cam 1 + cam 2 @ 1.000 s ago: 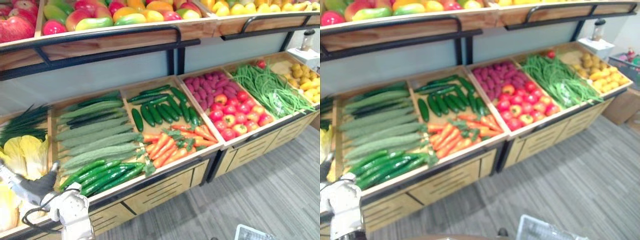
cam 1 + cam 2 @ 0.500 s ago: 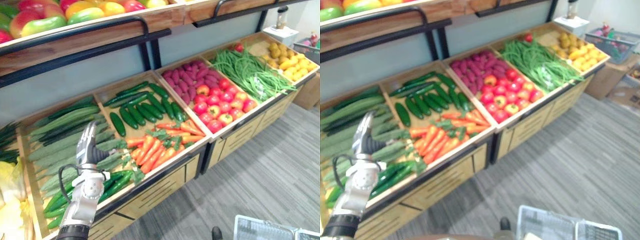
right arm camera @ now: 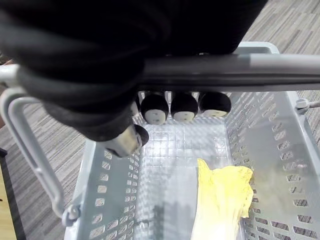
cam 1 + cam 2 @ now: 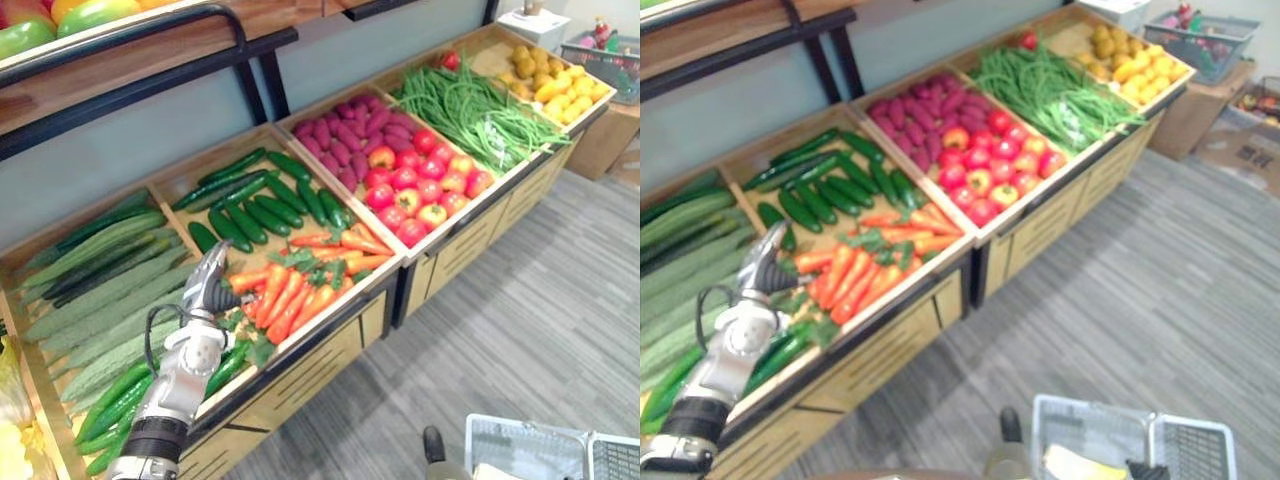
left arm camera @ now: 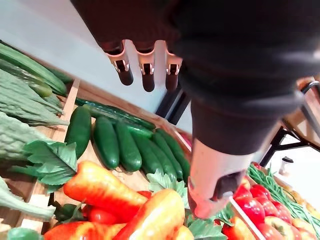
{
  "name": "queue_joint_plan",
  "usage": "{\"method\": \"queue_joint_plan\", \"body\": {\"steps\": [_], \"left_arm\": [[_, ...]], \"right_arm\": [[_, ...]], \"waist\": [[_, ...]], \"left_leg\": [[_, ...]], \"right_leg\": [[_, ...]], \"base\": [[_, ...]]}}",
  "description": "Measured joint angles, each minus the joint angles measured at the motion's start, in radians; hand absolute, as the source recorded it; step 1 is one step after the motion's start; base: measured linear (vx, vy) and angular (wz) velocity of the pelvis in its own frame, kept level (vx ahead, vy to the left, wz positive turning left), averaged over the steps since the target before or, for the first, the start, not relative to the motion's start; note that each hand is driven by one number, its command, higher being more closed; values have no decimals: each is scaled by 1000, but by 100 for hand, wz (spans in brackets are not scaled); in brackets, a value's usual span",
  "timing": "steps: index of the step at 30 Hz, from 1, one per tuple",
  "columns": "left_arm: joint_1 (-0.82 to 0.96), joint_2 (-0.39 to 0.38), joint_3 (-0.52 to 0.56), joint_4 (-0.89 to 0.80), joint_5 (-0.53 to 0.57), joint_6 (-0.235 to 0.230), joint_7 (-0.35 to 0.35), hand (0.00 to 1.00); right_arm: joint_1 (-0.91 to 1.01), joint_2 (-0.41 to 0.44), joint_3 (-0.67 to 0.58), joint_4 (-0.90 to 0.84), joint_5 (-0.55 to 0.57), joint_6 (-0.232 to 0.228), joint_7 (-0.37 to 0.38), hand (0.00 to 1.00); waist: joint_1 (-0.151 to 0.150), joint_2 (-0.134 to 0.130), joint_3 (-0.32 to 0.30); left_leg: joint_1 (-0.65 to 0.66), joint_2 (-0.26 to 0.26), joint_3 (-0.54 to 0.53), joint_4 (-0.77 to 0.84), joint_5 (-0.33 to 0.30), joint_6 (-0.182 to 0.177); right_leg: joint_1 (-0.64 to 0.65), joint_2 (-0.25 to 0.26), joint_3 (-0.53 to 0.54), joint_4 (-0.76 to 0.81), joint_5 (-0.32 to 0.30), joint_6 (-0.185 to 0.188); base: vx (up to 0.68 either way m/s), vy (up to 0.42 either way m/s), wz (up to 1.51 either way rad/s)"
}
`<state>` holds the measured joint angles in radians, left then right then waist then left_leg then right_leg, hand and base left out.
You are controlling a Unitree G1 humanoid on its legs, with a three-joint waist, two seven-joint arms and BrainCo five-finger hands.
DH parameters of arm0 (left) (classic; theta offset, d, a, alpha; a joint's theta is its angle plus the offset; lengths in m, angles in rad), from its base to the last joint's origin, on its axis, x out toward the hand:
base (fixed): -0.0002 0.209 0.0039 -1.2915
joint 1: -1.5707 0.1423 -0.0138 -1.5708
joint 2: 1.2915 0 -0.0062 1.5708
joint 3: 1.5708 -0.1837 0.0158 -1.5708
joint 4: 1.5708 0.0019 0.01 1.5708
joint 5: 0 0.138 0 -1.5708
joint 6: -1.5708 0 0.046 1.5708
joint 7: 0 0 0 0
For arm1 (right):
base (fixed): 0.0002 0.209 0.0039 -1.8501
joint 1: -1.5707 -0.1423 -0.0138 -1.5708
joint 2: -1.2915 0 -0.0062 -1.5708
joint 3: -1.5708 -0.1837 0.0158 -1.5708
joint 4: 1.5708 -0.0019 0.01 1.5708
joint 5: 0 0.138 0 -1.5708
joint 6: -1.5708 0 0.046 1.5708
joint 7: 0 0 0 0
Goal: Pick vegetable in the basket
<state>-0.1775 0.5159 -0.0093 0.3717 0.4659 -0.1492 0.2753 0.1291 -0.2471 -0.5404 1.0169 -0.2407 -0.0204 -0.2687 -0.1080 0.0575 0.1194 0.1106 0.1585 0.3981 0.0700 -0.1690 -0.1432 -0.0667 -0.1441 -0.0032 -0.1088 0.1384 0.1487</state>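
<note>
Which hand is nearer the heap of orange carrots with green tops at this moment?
Left. The left hand hovers open at the edge of the orange carrots. The right hand is away from the shelf, curled round the handle of the grey plastic basket.

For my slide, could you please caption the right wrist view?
The right hand grips the basket by its handle; a leafy vegetable lies inside.

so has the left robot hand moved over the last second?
Yes. The left robot hand crossed the pale green ridged gourds rightward, reaching the orange carrots.
</note>
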Motion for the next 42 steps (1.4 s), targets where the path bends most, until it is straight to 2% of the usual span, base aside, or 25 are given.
{"method": "queue_joint_plan", "body": {"steps": [6,13,18,23,38,42], "left_arm": [[-41,0,-30,62,-63,8,-55,0],[-70,0,-34,137,-75,34,-62,0],[-110,-3,-34,174,-110,63,-62,0],[-148,-10,-34,197,-111,70,-62,0],[-185,-133,-66,226,-153,86,-61,0],[-190,-146,-66,225,-170,86,-56,0]], "right_arm": [[-3,0,0,-15,-26,9,10,100],[-18,0,0,-20,-35,13,16,100],[-28,0,-1,-24,-34,24,16,100],[-34,2,-3,-24,-34,34,16,100],[-75,4,-14,-24,-34,39,16,100],[-82,4,-21,-24,-34,44,16,100]], "waist": [[-5,0,1],[-18,-7,10],[-23,-10,39],[-25,-12,57],[-27,-7,92],[-27,-7,94]], "left_leg": [[0,-4,-3,-1,0,0],[0,-9,-4,1,0,1],[0,-8,0,1,0,0],[0,-6,2,-1,0,0],[-18,-6,25,0,0,0],[-18,-5,25,0,0,0]], "right_leg": [[3,-5,-11,3,2,3],[3,-11,-12,3,4,6],[-1,-9,-9,-1,6,6],[-3,-6,-9,3,7,7],[-36,-2,10,3,16,4],[-36,-2,10,4,16,4]], "base": [[5,-1,0],[0,0,0],[2,-2,-1],[0,0,0],[-5,-6,-4],[0,0,0]]}}
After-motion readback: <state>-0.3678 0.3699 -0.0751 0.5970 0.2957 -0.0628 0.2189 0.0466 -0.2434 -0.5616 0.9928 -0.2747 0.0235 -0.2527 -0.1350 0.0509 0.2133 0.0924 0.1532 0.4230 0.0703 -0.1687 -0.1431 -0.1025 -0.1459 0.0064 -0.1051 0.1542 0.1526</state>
